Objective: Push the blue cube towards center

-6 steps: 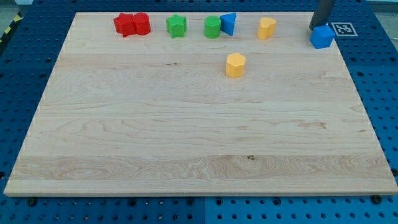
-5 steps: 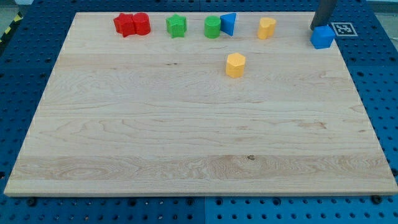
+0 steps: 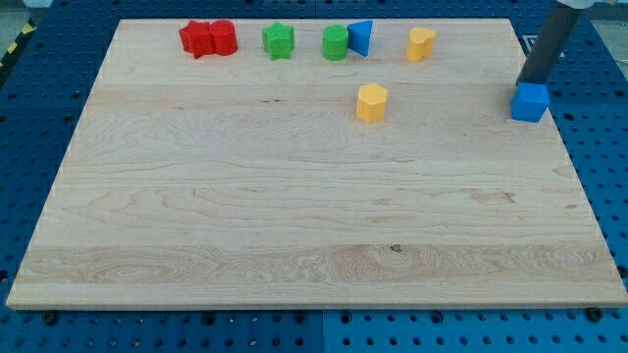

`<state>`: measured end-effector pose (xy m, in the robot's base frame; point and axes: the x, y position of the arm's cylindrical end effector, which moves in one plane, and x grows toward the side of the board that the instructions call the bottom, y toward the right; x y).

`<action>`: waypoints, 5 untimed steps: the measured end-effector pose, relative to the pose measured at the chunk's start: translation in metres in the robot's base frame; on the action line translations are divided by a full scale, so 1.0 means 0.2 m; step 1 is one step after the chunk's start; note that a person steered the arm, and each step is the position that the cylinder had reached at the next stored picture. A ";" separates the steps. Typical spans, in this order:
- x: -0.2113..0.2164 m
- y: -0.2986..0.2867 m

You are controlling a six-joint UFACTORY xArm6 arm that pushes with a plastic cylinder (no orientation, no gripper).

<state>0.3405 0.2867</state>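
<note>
Since the earlier frames the small blue cube [image 3: 529, 102] had slid toward the view's bottom and right, and lay at the right edge of the pale wooden board [image 3: 294, 216], far from centre; the other blocks had stayed put. My tip [image 3: 531, 81] – bare, holding nothing – met the cube's far top edge; its very end was hard to make out, and the dark rod was cut off above. Farther left sat the yellow hexagonal block [image 3: 372, 102]; beyond it, the top row of red, green, blue and yellow blocks.

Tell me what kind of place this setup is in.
Probably a robotics lab bench. A wooden board lies on a blue perforated table and holds small coloured blocks, such as the blue cube and a yellow block. My tip sits just above the cube in the view, at the board's right edge.
</note>
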 end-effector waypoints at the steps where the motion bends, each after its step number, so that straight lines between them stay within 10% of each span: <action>1: -0.24 0.01; 5: -0.66 -0.95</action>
